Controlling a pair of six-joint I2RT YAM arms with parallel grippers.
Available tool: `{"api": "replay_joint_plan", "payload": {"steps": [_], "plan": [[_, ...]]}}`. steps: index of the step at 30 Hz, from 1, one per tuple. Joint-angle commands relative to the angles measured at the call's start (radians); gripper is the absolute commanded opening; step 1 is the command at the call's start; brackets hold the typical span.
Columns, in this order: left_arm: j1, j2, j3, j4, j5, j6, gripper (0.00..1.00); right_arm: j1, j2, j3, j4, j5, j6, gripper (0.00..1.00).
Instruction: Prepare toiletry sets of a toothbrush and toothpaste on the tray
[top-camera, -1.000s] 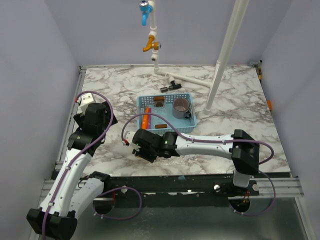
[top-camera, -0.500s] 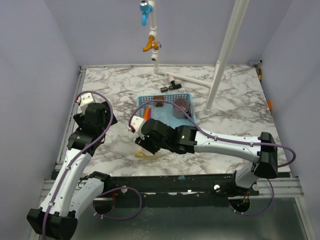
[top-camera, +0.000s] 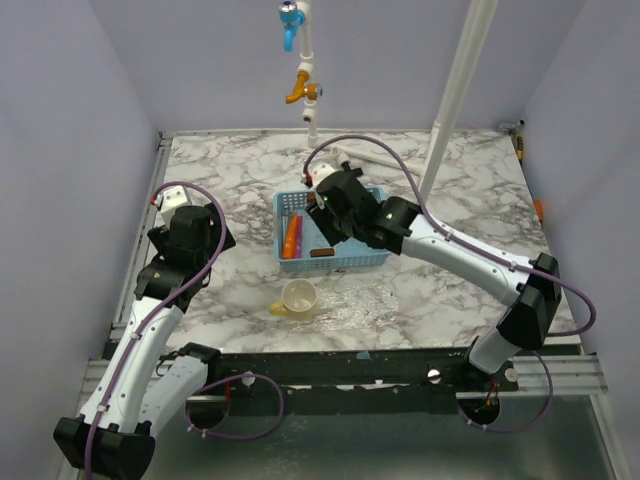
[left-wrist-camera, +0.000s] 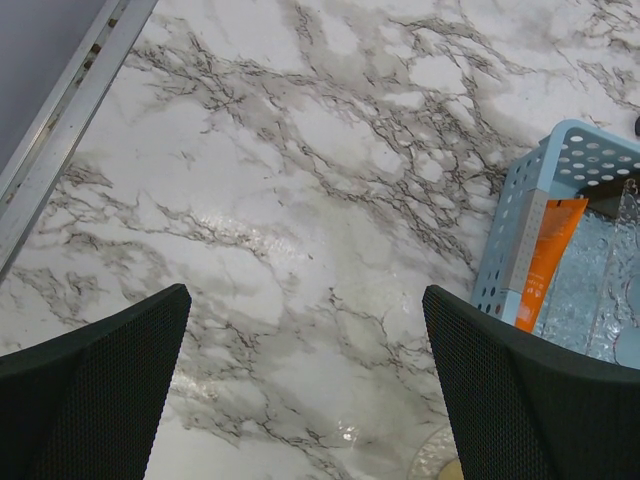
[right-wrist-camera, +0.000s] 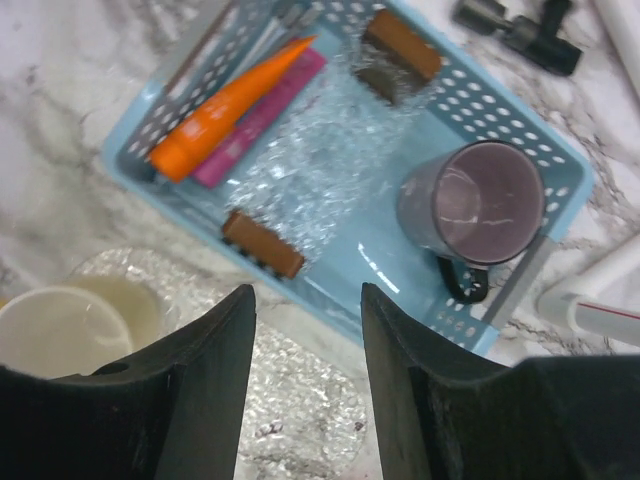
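Right wrist camera has the best seat: the right gripper (right-wrist-camera: 305, 295) hangs above the blue tray (right-wrist-camera: 135, 160), jaws parted to a moderate gap, with nothing between them and nothing touched. Ahead and to the left of its fingers lies the toothpaste (right-wrist-camera: 225, 108), the orange tube down on the tray floor and resting across a pink strip (right-wrist-camera: 268, 112). Off to the right of the fingers stands a purple cup (right-wrist-camera: 470, 205). That tube looks light and soft. It should dent under a hard squeeze and its smooth skin may slide, so I'd pinch it gently across the flat faces near its fuller end. The toothbrush (left-wrist-camera: 527, 245) seems to be the slim pale stick wedged between the tube and the tray wall, clearest from the right wrist, though I can't be certain of it. It looks stiff, light and thin, so a mid-handle grip would suit, but the wall crowds it. Meanwhile the left gripper (left-wrist-camera: 305, 300) sits short of the tray, which lies ahead and to its right. Its fingers are spread wide over the marble table (left-wrist-camera: 300, 150) and hold nothing. A cream cup (right-wrist-camera: 60, 325) stands behind and left of the right gripper, outside the tray.
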Motion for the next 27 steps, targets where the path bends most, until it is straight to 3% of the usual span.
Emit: {"api": "replay_joint_plan", "payload": {"steps": [1, 12, 27], "plan": [[0.005, -0.001, 0.017, 0.012, 0.03, 0.007, 0.99, -0.093, 0.064, 0.071, -0.042, -0.008, 0.071, 0.5], [0.005, 0.0, 0.017, 0.018, 0.04, 0.013, 0.99, -0.234, 0.28, 0.218, -0.06, 0.009, 0.195, 0.5], [0.006, 0.006, 0.018, 0.022, 0.053, 0.019, 0.99, -0.307, 0.424, 0.243, -0.023, 0.003, 0.25, 0.48]]}}
